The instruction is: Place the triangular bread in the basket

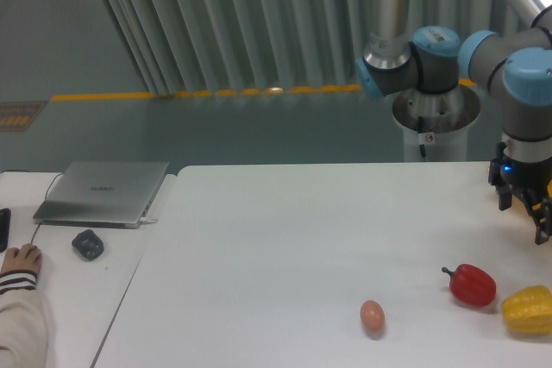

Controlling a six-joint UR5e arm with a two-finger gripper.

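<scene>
Basket hidden by gripper (528, 210) | jaws' state unreadable | red pepper (471, 284); egg (372, 315) on table (285, 239)

Your robot arm at the white table

You see the gripper (527, 215) hanging high at the right edge, above a red pepper (471, 284) and a yellow pepper (528, 309). An egg (372, 315) lies further left, a laptop (104, 191) far left.
</scene>
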